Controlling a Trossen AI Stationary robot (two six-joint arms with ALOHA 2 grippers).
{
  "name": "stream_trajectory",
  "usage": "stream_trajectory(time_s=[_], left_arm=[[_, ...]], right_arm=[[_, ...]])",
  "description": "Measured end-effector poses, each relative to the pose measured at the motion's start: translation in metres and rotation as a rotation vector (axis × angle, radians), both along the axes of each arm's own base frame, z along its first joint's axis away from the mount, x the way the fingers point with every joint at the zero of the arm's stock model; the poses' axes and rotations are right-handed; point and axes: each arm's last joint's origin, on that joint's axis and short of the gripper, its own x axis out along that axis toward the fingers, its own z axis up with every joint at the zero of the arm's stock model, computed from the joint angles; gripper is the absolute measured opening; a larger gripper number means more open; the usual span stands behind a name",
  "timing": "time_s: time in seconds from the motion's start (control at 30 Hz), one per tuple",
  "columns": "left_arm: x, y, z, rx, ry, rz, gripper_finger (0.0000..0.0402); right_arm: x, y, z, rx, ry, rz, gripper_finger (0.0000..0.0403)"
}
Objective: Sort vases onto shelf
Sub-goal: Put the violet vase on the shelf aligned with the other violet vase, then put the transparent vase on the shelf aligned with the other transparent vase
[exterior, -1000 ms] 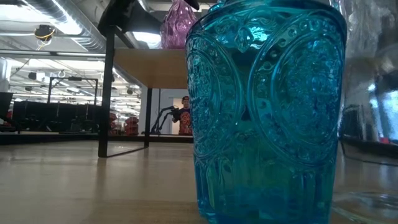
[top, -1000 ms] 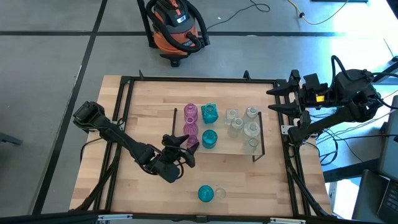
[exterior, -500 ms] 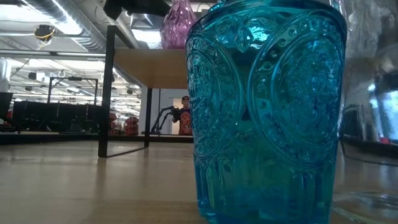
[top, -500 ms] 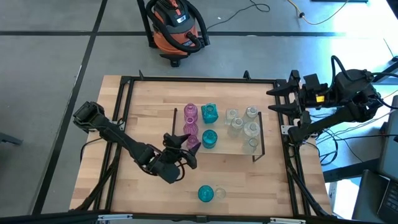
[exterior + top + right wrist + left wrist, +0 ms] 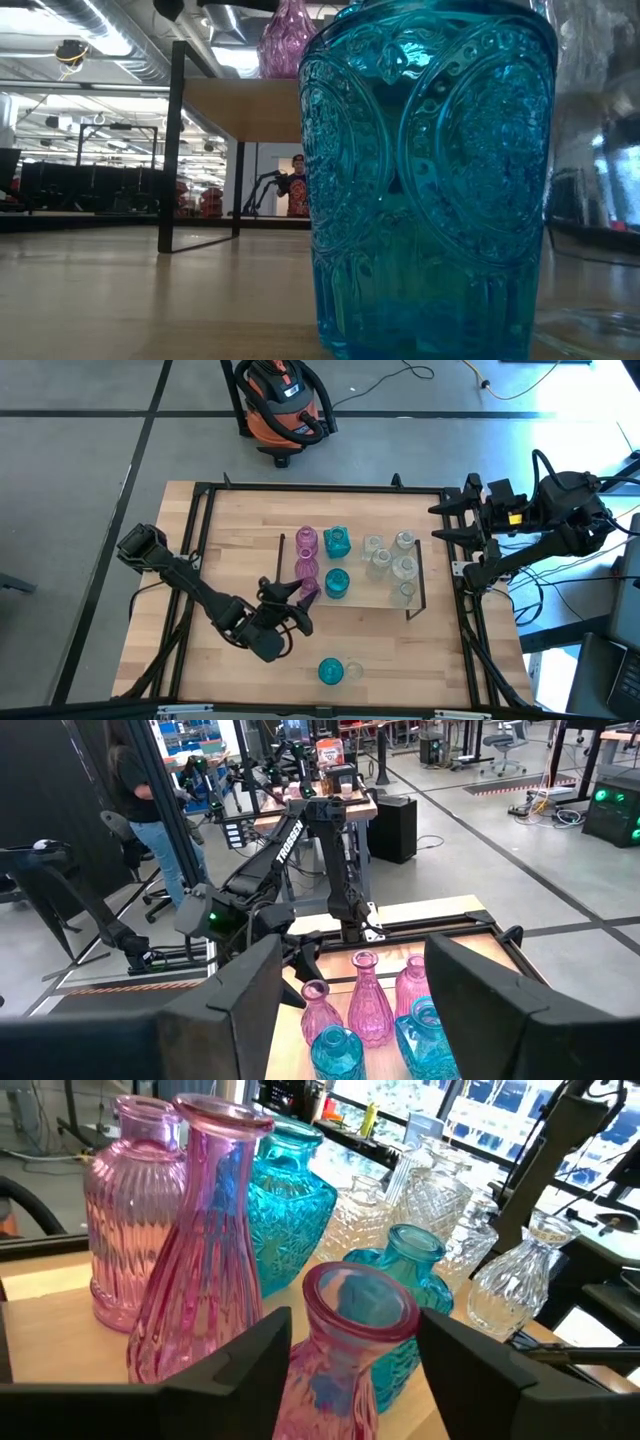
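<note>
The shelf (image 5: 365,592) stands mid-table and carries pink vases (image 5: 306,555), teal vases (image 5: 337,543) and several clear vases (image 5: 392,560). A small pink vase (image 5: 345,1350) stands on the shelf's near-left corner (image 5: 311,591), also seen from table height (image 5: 290,40). My left gripper (image 5: 298,600) is open just off that corner. In the left wrist view its fingers stand on either side of the small vase without plainly touching it. A teal vase (image 5: 331,671) and a clear vase (image 5: 353,671) stand on the table near the front edge. My right gripper (image 5: 438,522) waits open, high at the table's right side.
A black frame (image 5: 200,495) rims the tabletop. An orange shop vacuum (image 5: 285,405) sits on the floor beyond the far edge. The teal vase (image 5: 430,180) fills most of the low view. A person (image 5: 150,810) stands in the room behind the table.
My left gripper has drawn back a little from the shelf's near-left corner toward the table's near-left and has risen; in the low view its dark shape has moved up toward the picture's top. The small pink vase has stayed standing on the shelf.
</note>
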Motion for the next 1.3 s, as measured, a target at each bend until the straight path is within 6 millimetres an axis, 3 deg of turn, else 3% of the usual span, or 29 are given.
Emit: stream_trajectory(time_s=[0.67,1.13,1.3], left_arm=[[-0.004,0.001,0.004,0.033,0.028,-0.003,0.0195],[-0.026,0.009,0.052,0.038,-0.035,-0.046,0.0195],[-0.040,0.003,0.073,-0.063,-0.103,-0.188,0.0195]], right_arm=[[0.000,0.000,0.000,0.003,0.000,0.008,0.0221],[0.000,0.001,-0.001,0.002,0.011,0.025,0.0221],[-0.001,0.003,-0.006,0.046,0.071,0.095,0.0221]])
